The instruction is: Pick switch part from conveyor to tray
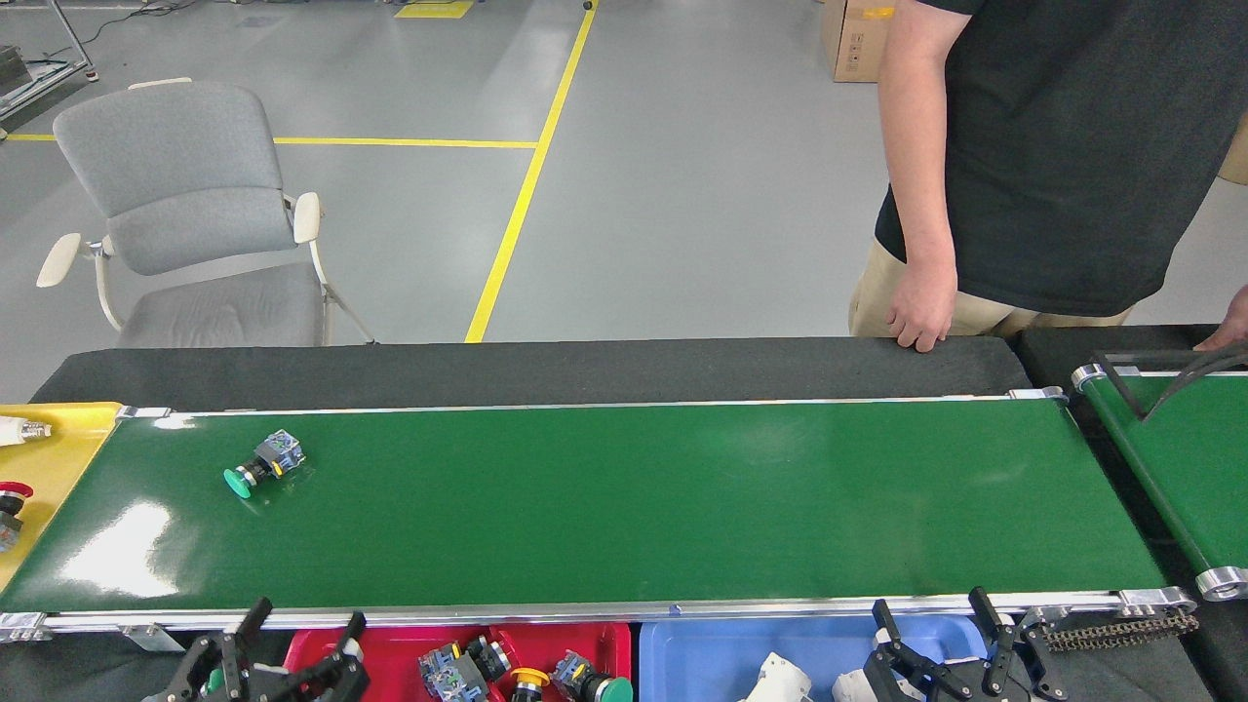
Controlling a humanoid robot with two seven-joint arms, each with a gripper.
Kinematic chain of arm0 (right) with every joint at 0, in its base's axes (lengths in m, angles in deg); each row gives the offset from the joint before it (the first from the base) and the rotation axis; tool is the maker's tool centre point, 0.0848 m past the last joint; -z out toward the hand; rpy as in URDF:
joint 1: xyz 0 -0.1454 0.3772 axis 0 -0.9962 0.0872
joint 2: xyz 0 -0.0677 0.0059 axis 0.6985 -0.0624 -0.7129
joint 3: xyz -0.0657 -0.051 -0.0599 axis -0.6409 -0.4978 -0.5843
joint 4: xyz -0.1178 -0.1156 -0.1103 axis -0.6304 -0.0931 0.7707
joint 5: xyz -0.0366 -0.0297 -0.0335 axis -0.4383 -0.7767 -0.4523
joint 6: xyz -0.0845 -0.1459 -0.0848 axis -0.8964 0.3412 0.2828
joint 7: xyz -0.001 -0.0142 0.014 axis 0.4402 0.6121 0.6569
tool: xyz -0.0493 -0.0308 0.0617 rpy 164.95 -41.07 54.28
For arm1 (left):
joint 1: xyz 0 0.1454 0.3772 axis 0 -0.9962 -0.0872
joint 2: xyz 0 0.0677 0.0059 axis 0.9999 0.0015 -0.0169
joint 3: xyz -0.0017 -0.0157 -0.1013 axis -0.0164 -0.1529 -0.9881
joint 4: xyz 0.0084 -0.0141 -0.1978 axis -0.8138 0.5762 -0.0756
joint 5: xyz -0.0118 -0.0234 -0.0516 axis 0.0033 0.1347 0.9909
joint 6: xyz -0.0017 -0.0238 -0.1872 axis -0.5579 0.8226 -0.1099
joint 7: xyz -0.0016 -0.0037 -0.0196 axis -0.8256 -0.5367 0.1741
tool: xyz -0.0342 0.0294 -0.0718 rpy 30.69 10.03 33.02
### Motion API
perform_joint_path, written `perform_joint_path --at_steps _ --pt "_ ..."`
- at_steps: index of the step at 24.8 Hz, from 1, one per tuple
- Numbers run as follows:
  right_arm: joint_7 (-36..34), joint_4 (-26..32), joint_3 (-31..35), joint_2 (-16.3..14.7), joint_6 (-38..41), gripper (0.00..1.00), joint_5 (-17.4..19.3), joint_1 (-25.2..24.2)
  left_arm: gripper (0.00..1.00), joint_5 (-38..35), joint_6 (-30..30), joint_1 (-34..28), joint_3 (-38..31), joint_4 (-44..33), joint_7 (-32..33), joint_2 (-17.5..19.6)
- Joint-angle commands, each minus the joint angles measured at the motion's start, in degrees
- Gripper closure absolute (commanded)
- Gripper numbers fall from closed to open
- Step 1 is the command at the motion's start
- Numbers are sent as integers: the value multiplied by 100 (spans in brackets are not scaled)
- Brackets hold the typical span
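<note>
One switch part (263,462) lies on its side near the conveyor's (624,507) left end, long axis diagonal, green cap pointing lower left. Red tray (600,639) holds several switches; blue tray (702,653) holds white parts. Both the left end effector (297,639) and the right end effector (931,624) are spread, empty

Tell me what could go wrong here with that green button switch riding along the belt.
The switch part lies near the left end of the conveyor, close to the yellow tray; it may ride off the end before it is picked.
The left claw sits low by the near rail, open and empty, so the reach may come late.
A person's hand rests on the far edge; a wide swing might come near it.
</note>
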Motion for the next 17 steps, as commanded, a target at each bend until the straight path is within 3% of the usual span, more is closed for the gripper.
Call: perform_joint_path --at_steps 1,4,9,12,14,17 --pt "-12 79 -59 -15 22 2 6 61 0 46 97 347 -78 485 -14 388" --pt "-12 79 -129 -33 31 2 6 70 0 64 61 637 -43 1100 -49 915" --pt "-4 79 -613 -50 31 2 15 281 0 169 0 848 -96 2111 -383 1250" --pt "-12 79 -841 -77 48 2 15 369 0 486 -70 848 -254 2621 -418 1645" --pt "-12 79 -850 -103 136 2 15 377 0 837 -317 769 -289 2533 -409 1715" --pt "5 79 -841 -86 101 2 15 369 0 1233 -651 400 -386 1734 -348 1689"
